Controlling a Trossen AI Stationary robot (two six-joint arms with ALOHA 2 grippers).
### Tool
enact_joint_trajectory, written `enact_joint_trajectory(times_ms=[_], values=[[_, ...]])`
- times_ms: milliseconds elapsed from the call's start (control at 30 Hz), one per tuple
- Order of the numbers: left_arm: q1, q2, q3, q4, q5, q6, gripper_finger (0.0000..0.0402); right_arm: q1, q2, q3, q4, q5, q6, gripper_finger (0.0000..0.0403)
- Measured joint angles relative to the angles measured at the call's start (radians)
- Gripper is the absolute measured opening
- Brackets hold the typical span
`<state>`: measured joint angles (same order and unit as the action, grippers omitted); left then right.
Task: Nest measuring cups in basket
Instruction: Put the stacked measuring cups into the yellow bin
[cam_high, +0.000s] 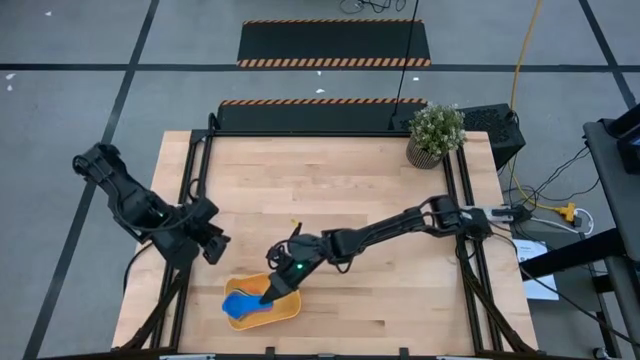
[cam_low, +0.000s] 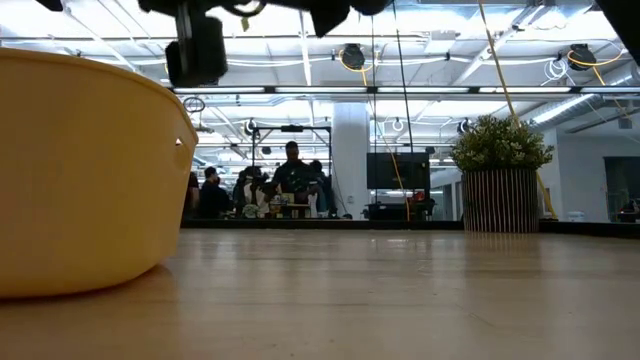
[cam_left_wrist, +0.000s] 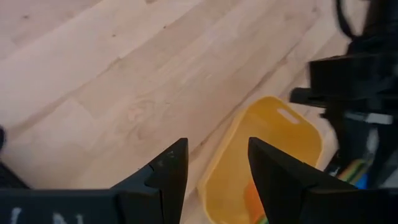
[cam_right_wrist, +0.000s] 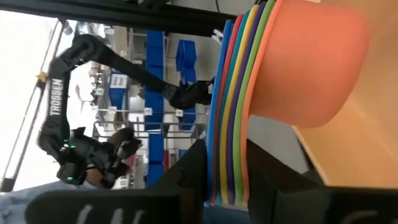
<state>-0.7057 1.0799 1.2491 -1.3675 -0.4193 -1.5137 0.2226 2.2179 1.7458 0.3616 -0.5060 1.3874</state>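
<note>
Since my right fingers (cam_right_wrist: 217, 180) are pinched nearly closed on the handles of the whole nested stack of measuring cups (cam_right_wrist: 261, 93), the main worry is that the stack isn't really one solid thing. From what I can see in my right wrist view, I've got the handles of the blue, red, yellow, purple and green ones between my fingers, with the orange cup sitting at the bottom of the pile. If the grip only catches some of those handles, the looser cups could slide out or fan apart when I let go or tilt.

The stack is over the basket (cam_high: 285, 305), which sits at the near edge of the desk (cam_high: 330, 190), toward the left. The overhead view shows blue inside it right under my right gripper (cam_high: 272, 290), but I honestly can't tell whether the cups are resting on the basket floor yet or hanging just above it. Release too high and they'd probably tumble and un-nest.

Other risk: that basket looks light, and it's close to the desk edge. Drag against its wall while pulling out and I could shove it or tip it.

My left fingers (cam_left_wrist: 214, 165) are partly open, holding nothing, hovering off to the left of the basket, so there's nothing bracing it.
</note>
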Motion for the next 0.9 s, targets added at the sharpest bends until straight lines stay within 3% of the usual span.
enact_joint_trajectory(times_ms=[600,900], values=[[-0.059,0.182,0.000,0.226,-0.008,-0.019,0.0170,-0.005,0.068,0.000,0.015,0.091,-0.017,0.0064],[-0.123,0.210,-0.001,0.309,-0.019,-0.096,0.0170,0.012,0.048,0.028,0.078,0.143,0.090,0.0063]])
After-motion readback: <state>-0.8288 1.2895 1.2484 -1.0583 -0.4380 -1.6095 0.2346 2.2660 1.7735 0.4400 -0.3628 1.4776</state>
